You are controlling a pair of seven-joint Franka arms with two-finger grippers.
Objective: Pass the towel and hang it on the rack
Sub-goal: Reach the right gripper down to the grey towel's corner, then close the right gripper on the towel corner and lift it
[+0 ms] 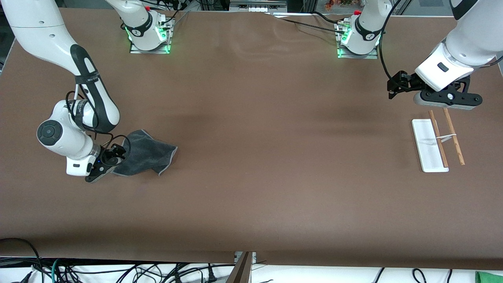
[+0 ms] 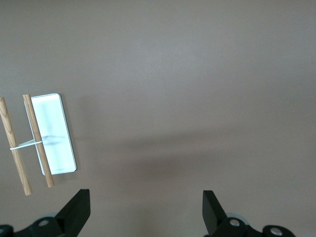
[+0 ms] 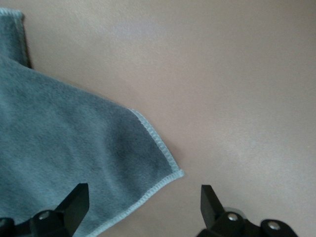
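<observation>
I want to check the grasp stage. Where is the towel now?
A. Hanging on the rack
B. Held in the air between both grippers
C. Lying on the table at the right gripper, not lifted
C: the towel lies flat on the table, with the open right gripper low over its corner.

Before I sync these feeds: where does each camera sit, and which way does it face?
Front view: high, across the table, facing both arm bases; shows the towel, the rack, the right gripper and the left gripper.
Left wrist view: on the left arm, looking down past its open fingers at the rack.
Right wrist view: on the right arm, looking down past open fingers at the towel.
Each wrist view shares one thing with the front view.
</observation>
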